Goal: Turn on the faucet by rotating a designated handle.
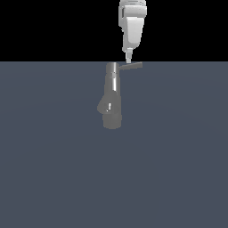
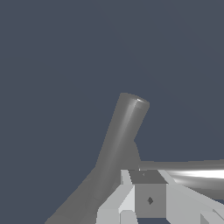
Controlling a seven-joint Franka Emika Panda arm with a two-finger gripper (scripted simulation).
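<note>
The arm hangs vertically, gripper tip at the handle beside the faucet; jaws' spread unclear

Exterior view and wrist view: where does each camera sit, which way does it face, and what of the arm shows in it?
Exterior view: off the arm, facing the faucet on the grey surface; the gripper hangs over the handle.
Wrist view: on the wrist, looking past the gripper at the faucet's column and the handle close up.
Shared: faucet, handle, gripper tip, grey surface.
</note>
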